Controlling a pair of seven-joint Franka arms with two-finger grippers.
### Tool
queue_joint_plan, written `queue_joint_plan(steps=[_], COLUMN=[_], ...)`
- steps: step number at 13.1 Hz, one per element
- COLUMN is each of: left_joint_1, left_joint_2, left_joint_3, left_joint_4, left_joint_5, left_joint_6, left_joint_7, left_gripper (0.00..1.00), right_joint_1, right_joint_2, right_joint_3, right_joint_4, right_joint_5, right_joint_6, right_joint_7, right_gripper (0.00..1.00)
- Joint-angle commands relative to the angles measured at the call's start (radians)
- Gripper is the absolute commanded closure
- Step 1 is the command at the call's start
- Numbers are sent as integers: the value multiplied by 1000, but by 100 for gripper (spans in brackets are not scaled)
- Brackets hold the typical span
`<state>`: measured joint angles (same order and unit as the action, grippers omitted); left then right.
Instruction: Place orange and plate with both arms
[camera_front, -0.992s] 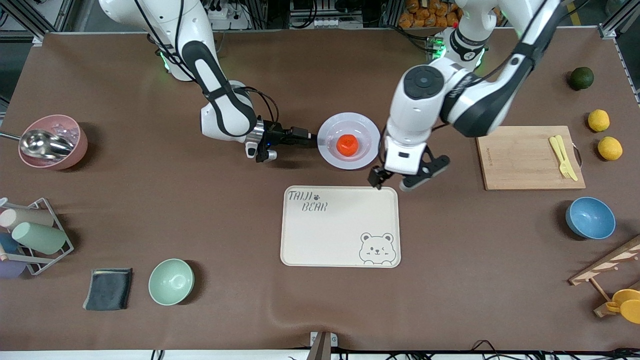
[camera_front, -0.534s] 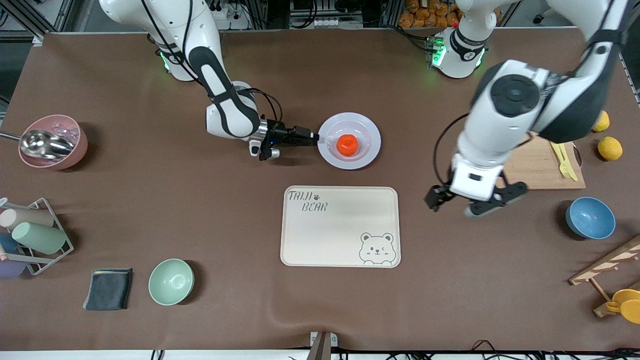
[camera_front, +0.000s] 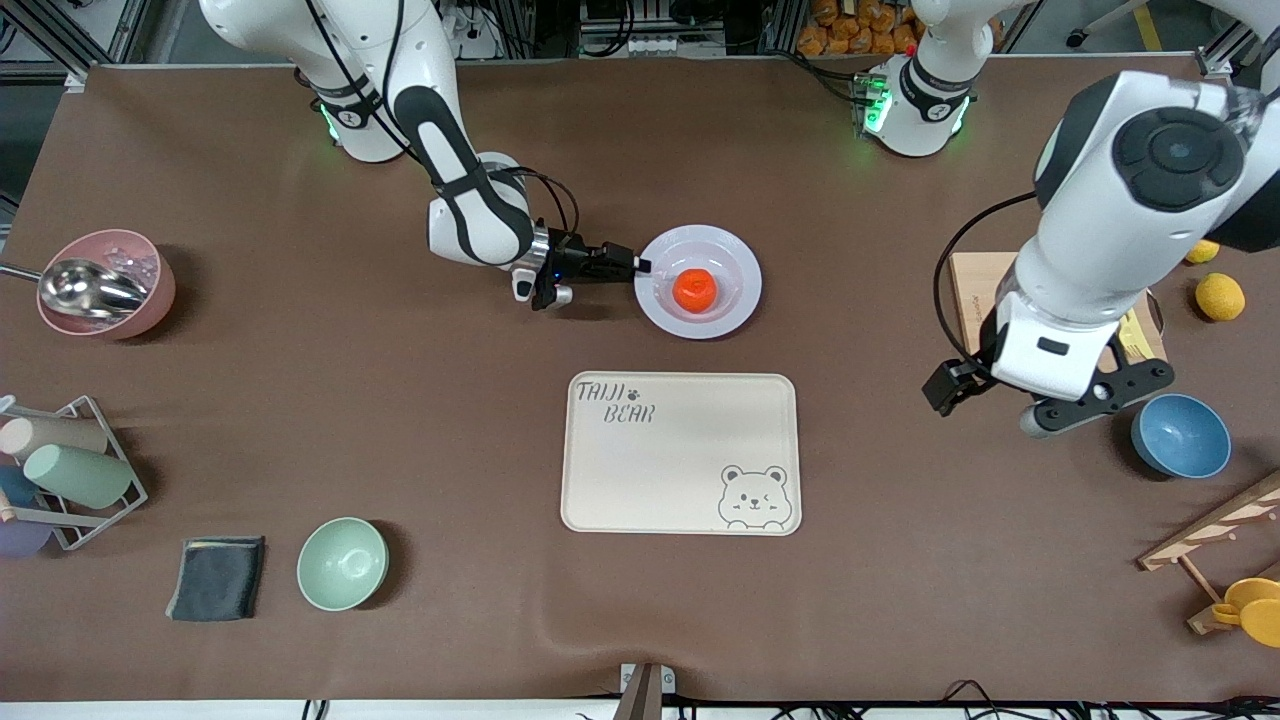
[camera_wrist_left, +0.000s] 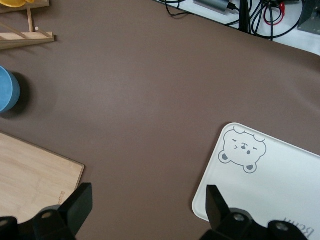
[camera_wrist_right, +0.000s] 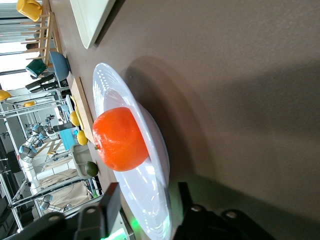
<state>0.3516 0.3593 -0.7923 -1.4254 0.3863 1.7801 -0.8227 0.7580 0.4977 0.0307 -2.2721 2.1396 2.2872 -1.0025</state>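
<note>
The orange (camera_front: 695, 289) lies in the middle of the pale plate (camera_front: 741, 262), which rests on the table farther from the front camera than the cream bear tray (camera_front: 680, 455). My right gripper (camera_front: 638, 268) lies low at the plate's rim on the right arm's side. In the right wrist view its open fingers (camera_wrist_right: 111, 199) straddle the rim of the plate (camera_wrist_right: 107, 95), with the orange (camera_wrist_right: 120, 139) just ahead. My left gripper (camera_front: 992, 404) is open and empty, in the air over bare table between the tray and the blue bowl (camera_front: 1180, 435); it also shows in the left wrist view (camera_wrist_left: 148, 210).
A wooden cutting board (camera_front: 975, 290) with a yellow fork, two lemons (camera_front: 1220, 297) and a wooden rack sit toward the left arm's end. A pink bowl with a scoop (camera_front: 105, 285), a cup rack (camera_front: 60, 470), a dark cloth (camera_front: 217, 577) and a green bowl (camera_front: 342, 563) sit toward the right arm's end.
My left arm has swung from beside the plate and tray toward the blue bowl, gripper still open. My right gripper has slid closer, onto the plate's rim. Plate and orange have not moved.
</note>
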Motion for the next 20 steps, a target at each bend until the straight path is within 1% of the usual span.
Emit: queue_joint_plan(steps=[1, 2, 3, 4, 5, 6, 7, 8, 9, 11, 12, 13, 14, 15, 16, 18, 20], left_joint_1=[56, 64, 69, 57, 35, -12, -84, -161, -202, -235, -267, -314, -338, -338, -344, -397, -393], left_joint_2=[-17, -22, -46, -72, -98, -118, -149, -175, -190, -236, -275, -293, -309, -324, -347, -384, -401], left_joint_3=[-8, -8, -1, 25, 89, 164, 282, 385, 478, 579, 641, 697, 731, 742, 766, 830, 832], left_joint_4=[46, 48, 54, 62, 60, 62, 60, 60, 60, 56, 40, 27, 20, 5, -27, -81, -119], left_joint_5=[-93, -98, -112, -135, -171, -223, -265, -306, -352, -435, -463, -465, -465, -466, -466, -468, -468], left_joint_6=[-33, -37, -62, -73, -73, -74, -77, -85, -97, -110, -120, -152, -189, -217, -215, -206, -189], left_joint_7=[101, 123, 164, 233, 278, 295, 316, 354, 414, 540, 554, 562, 583, 640, 702, 732, 737], left_gripper=[0, 0, 0, 0, 0, 0, 0, 0, 0, 0, 0, 0, 0, 0, 0, 0, 0], right_joint_1=[27, 27, 29, 29, 35, 37, 37, 37, 37, 30, 27, 21, 17, 21, 27, 27, 21], right_joint_2=[33, 35, 35, 35, 35, 35, 35, 35, 35, 32, 28, 22, 12, -2, -14, -45, -59], right_joint_3=[-6, -6, -6, -6, -6, -6, -6, -6, -6, -5, -5, -3, -3, -3, -3, -5, -5], right_joint_4=[23, 25, 25, 26, 28, 28, 28, 29, 29, 29, 31, 32, 32, 37, 42, 42, 48], right_joint_5=[49, 52, 57, 65, 69, 71, 71, 71, 71, 71, 71, 71, 85, 132, 158, 158, 160], right_joint_6=[8, 8, 8, 8, 8, 8, 9, 8, 8, 6, 6, 5, 3, 0, 0, 4, 5], right_joint_7=[-39, -39, -39, -39, -39, -39, -39, -38, -38, -27, -27, -24, -12, -5, 4, 47, 62], right_gripper=[58, 63, 70, 73, 77, 81, 91, 100, 100, 100, 100, 100, 100, 100, 100, 100, 100])
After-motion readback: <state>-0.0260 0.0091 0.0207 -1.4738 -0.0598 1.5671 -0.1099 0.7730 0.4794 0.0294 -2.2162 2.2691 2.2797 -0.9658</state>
